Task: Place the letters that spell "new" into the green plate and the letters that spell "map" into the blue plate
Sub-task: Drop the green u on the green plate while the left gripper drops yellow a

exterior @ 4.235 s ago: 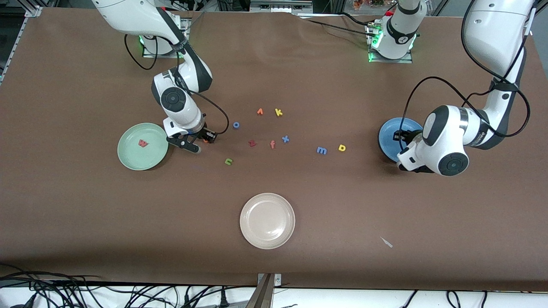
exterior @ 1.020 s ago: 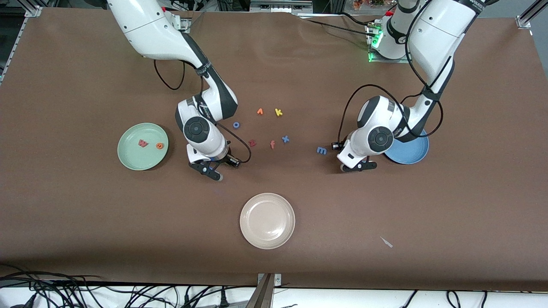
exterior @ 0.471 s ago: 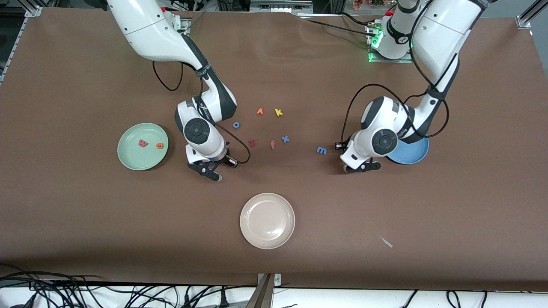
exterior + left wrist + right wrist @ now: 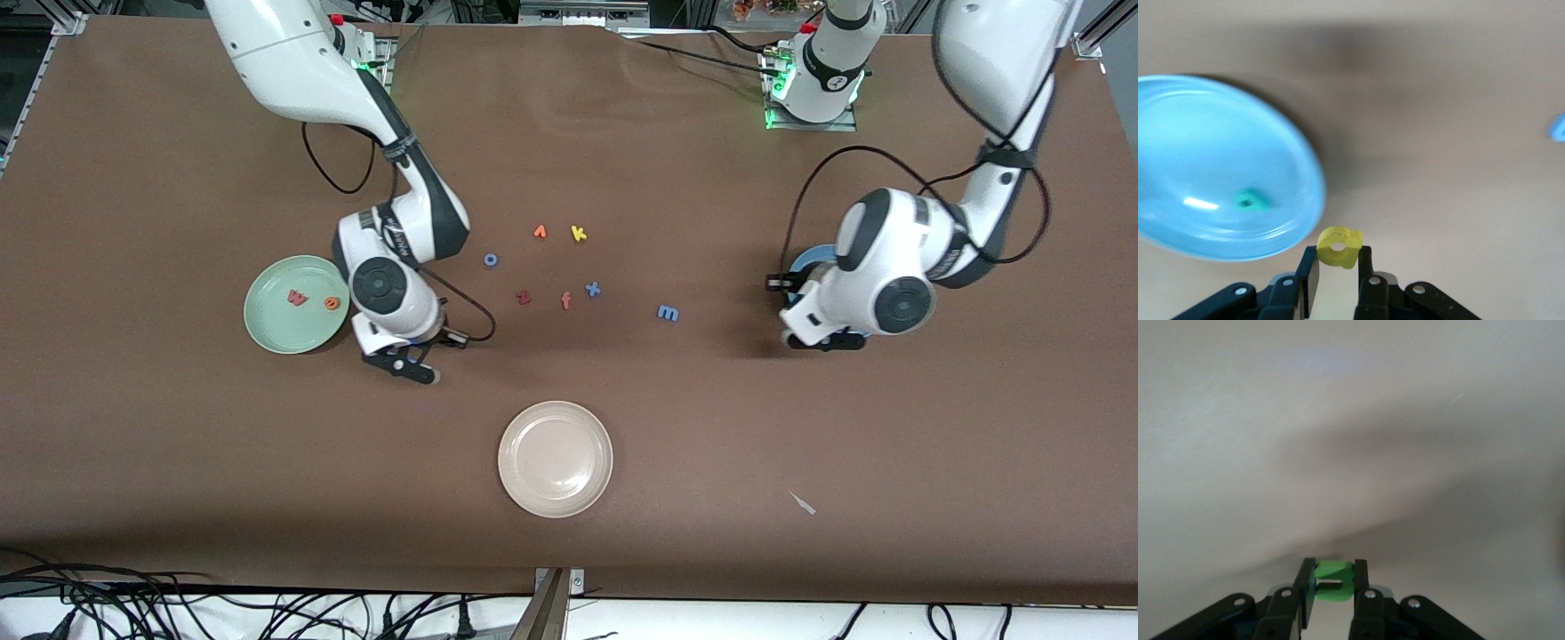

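Note:
The green plate (image 4: 267, 329) holds the red-pink "w" (image 4: 297, 299) and the orange "e" (image 4: 331, 303). My right gripper (image 4: 404, 363) hangs over the table beside that plate, shut on the green "n" (image 4: 1333, 581). My left gripper (image 4: 822, 340) is over the table at the rim of the blue plate (image 4: 805, 260), which the arm mostly hides in the front view. It is shut on the yellow "p" (image 4: 1339, 248). The left wrist view shows the blue plate (image 4: 1218, 133) with the teal "a" (image 4: 1250, 199) in it. The blue "m" (image 4: 668, 313) lies on the table mid-way between the arms.
Loose letters lie in the table's middle: orange "v" (image 4: 540, 232), yellow "k" (image 4: 579, 234), blue "o" (image 4: 491, 260), dark red "z" (image 4: 523, 298), orange "f" (image 4: 565, 300), blue "x" (image 4: 592, 289). A cream-white plate (image 4: 555, 459) sits nearer the front camera. A white scrap (image 4: 803, 503) lies toward the left arm's end.
My right gripper closed on the green "n" and shifted toward the green plate. My left arm carried the yellow "p" away from the blue "m" to the blue plate's rim.

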